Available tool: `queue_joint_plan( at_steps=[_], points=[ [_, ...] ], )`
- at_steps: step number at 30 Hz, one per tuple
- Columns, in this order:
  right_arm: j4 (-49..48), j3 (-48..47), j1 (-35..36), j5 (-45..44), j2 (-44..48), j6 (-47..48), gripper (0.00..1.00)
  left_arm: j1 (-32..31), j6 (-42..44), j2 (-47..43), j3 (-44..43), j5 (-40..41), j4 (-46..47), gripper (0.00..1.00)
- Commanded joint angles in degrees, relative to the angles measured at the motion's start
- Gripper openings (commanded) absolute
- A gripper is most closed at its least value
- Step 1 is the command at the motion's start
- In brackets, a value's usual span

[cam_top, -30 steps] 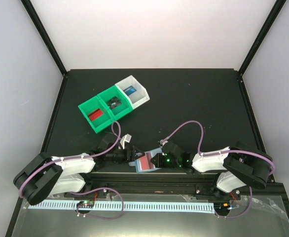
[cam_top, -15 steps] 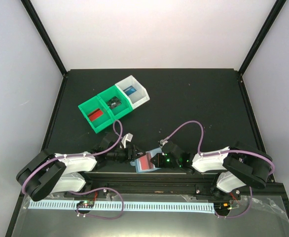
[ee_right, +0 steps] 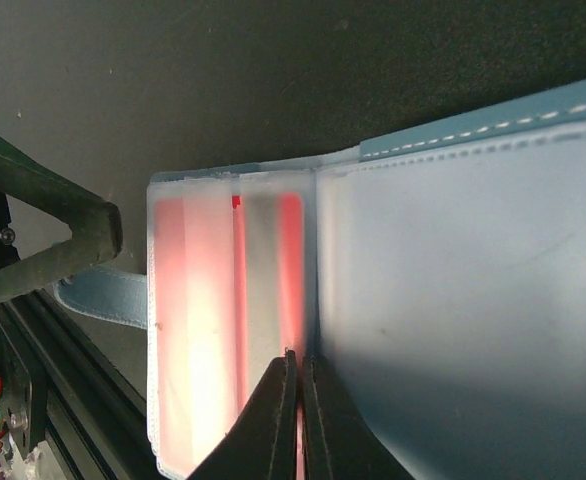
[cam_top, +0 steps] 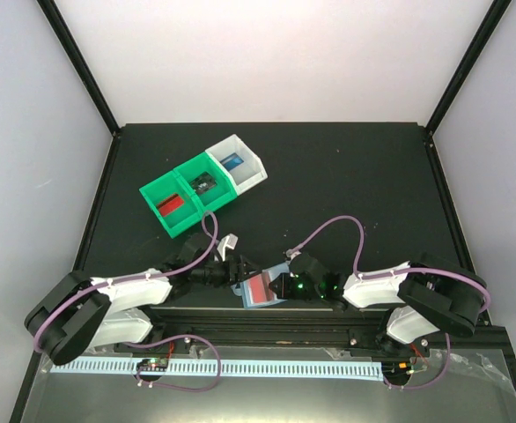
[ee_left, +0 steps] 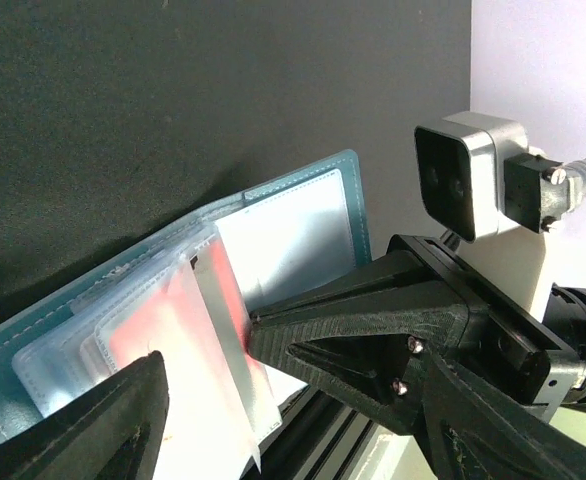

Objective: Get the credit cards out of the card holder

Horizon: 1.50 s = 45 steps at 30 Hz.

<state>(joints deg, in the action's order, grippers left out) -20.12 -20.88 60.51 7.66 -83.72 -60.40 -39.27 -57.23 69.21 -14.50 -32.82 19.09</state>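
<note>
The holder (cam_top: pixel 276 272) is seen at the 6 o'clock edge of the table (cam_top: pixel 355 194), spread open between the two grippers. The left gripper (cam_top: pixel 239 270) is set at its 9 o'clock side and the right gripper (cam_top: pixel 281 285) at its 3 o'clock side.

In the right wrist view the right fingers (ee_right: pixel 283 415) are pressed together, and a translucent leaf of the holder is pinched between them at its near edge. A red card (ee_right: pixel 223 320) is seen through that leaf, still inside its pocket. The pocket at 3 o'clock of it looks pale, with nothing visible in it.

In the left wrist view the left jaws are held apart, with the leaf holding the red card lying between the two fingers (ee_left: pixel 363 330). Whether the leaf is touched by them cannot be told.

At 10 o'clock on the table two green bins (cam_top: pixel 180 226) and a white bin (cam_top: pixel 254 179) are joined in a row. A second red card (cam_top: pixel 168 206), a dark card (cam_top: pixel 202 183) and a blue card (cam_top: pixel 232 162) are lying in them, one in each.
</note>
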Motion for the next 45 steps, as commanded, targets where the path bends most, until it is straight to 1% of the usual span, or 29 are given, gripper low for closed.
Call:
queue_joint_plan(
  at_steps=[1,6,10,23,25,29,33,38,41,45],
  points=[
    [0.7,0.9,0.3,-2.4,0.8,-0.3,0.06,-0.4,2.1,-1.0,-2.3,1.2,-3.3,0.73],
    [0.7,0.6,0.3,-2.4,0.6,-0.1,0.05,-0.4,3.0,0.2,-2.2,1.2,-3.2,0.77],
    [-0.3,0.7,0.3,-2.0,-0.4,-0.3,0.05,-0.4,3.0,1.6,-2.0,0.6,-1.8,0.79],
    [-1.9,0.6,0.3,-1.4,-2.0,-0.4,0.05,-0.4,3.2,3.8,-2.7,-0.1,0.2,0.79],
    [-2.3,0.5,0.3,-1.1,-2.4,-0.5,0.06,-0.4,2.8,3.8,-2.8,-0.6,0.7,0.77],
    [-1.9,-0.9,0.3,-0.6,-2.6,-0.3,0.06,-0.4,2.6,2.6,-3.1,-1.4,0.7,0.69],
    [-2.1,-2.1,0.3,-0.6,-2.1,-0.3,0.07,-0.4,3.4,1.0,-3.7,-0.2,-1.9,0.58],
    [-2.8,-3.7,0.3,-1.3,-2.9,-0.3,0.07,-0.3,4.4,1.9,-5.1,1.5,-4.6,0.43],
    [-3.3,-4.1,0.3,-1.7,-3.5,-0.5,0.08,-0.3,5.4,2.7,-6.7,2.5,-6.7,0.33],
    [-3.1,-5.7,0.3,-1.3,-4.6,0.9,0.11,-0.3,7.2,3.4,-9.4,4.8,-11.4,0.14]
  ],
)
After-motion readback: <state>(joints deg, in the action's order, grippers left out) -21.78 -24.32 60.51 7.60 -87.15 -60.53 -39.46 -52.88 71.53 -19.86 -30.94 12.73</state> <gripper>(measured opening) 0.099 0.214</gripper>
